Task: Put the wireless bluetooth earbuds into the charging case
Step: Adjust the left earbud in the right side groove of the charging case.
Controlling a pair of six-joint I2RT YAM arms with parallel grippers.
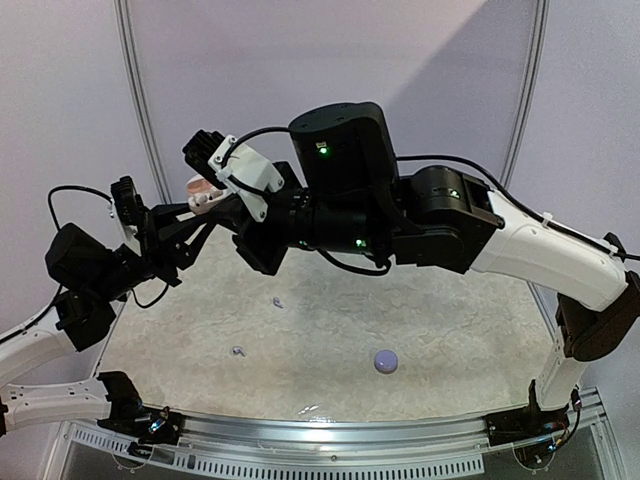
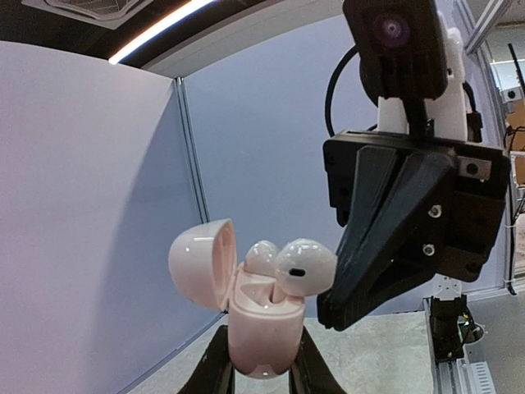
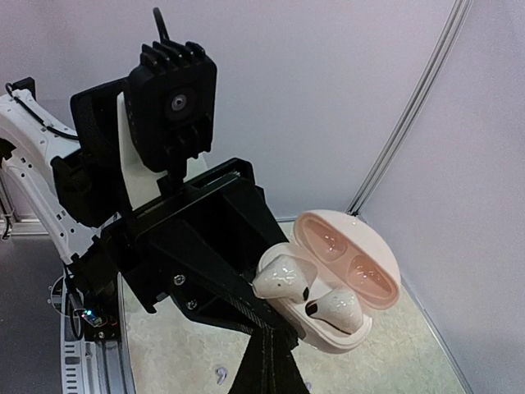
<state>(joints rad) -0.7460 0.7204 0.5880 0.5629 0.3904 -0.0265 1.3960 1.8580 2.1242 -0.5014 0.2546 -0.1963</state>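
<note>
The charging case [image 2: 264, 327] is a pale pink pebble held high above the table, its lid [image 2: 199, 263] hinged open. My left gripper [image 2: 262, 366] is shut on its lower body. Two glossy earbuds are in it. One earbud [image 2: 261, 255] sits low in its socket. The other earbud [image 2: 305, 267] stands raised and tilted, its stem in the socket. My right gripper [image 3: 271, 345] is shut with nothing between its fingers, its tip close to the raised earbud [image 3: 283, 277]. From above, the case [image 1: 202, 190] shows at the back left.
On the mottled table lie two tiny pale bits [image 1: 277, 302] [image 1: 237, 351] and a small round lavender object [image 1: 386, 361]. Grey walls with a metal post [image 3: 406, 115] close the back. A metal rail [image 1: 330, 430] runs along the near edge.
</note>
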